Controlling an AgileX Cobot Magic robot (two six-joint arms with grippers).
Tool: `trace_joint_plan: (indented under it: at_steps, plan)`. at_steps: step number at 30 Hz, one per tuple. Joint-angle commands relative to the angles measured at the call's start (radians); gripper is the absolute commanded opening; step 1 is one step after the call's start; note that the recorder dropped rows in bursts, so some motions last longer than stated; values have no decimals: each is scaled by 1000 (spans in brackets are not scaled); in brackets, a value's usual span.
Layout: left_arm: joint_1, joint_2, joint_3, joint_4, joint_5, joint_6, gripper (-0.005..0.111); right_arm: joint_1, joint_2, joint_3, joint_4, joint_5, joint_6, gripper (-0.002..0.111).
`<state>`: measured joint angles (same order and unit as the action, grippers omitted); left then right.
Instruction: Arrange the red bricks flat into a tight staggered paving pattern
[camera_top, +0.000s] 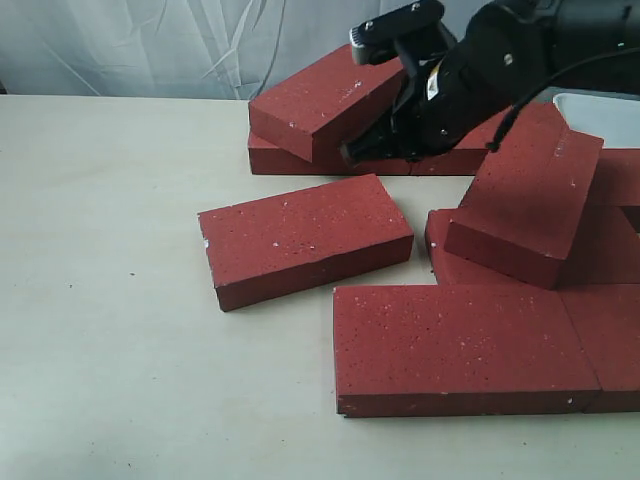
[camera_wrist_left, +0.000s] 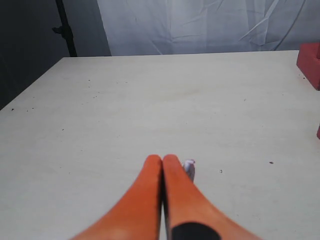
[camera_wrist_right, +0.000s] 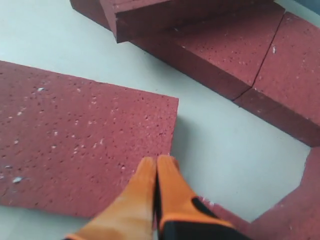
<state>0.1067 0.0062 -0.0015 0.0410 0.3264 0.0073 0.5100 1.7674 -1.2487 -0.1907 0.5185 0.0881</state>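
Several red bricks lie on the table. One loose brick (camera_top: 305, 240) rests flat and askew in the middle. Two bricks (camera_top: 460, 345) (camera_top: 612, 340) sit flat side by side at the front. Another brick (camera_top: 530, 195) leans tilted on flat ones at the right. One more (camera_top: 325, 100) leans on the back row (camera_top: 300, 160). My right arm (camera_top: 480, 80) reaches in over the back row. In the right wrist view my right gripper (camera_wrist_right: 157, 159) is shut and empty at the edge of the loose brick (camera_wrist_right: 75, 140). My left gripper (camera_wrist_left: 162, 157) is shut and empty over bare table.
A white container (camera_top: 600, 110) stands at the back right behind the bricks. A corner of a red brick (camera_wrist_left: 310, 62) shows at the edge of the left wrist view. A small pale bit (camera_wrist_left: 189, 167) lies beside the left fingers. A grey curtain hangs behind the table.
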Motion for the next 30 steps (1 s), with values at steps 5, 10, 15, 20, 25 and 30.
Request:
trace_joint_plan:
  at_steps: [5,10,15,20,25,30]
  plan:
    - [1,-6,1,2,-13,0,0,1,193,-105,-195,-10,114,-1]
    - [1,-6,1,2,-13,0,0,1,267,-197,-205,157,133,-1]
    - [1,-6,1,2,-13,0,0,10,295,-222,-133,212,105,-1]
    - [1,-6,1,2,-13,0,0,53,288,-222,-76,227,17,-1]
    - [1,-6,1,2,-13,0,0,116,276,-222,-67,232,13,-1]
    - [1,-6,1,4,-13,0,0,170,297,-222,-48,185,11,-1]
